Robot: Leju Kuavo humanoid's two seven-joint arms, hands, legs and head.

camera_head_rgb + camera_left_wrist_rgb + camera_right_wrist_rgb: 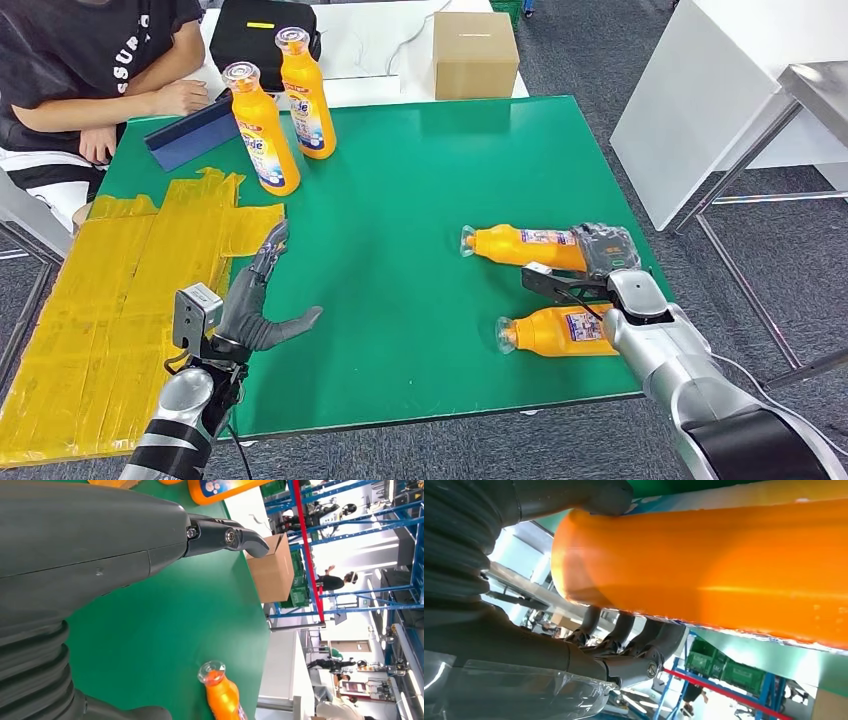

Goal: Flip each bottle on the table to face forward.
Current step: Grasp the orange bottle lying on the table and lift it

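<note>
The left hand (262, 305) hovers empty, fingers spread, above the green table (420, 180). Two orange bottles (262, 128) stand upright far left; two lying bottles (520, 245) rest near the right edge, where the right hand (590, 275) grips the farther one's base.

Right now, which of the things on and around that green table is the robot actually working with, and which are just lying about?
Part of the job:
- two standing bottles
- farther lying bottle, gripped by the right hand
- nearer lying bottle
- left hand, open over the table

Just lying about:
- cardboard box
- black bag
- blue board
- yellow taped patch
- seated person
</note>
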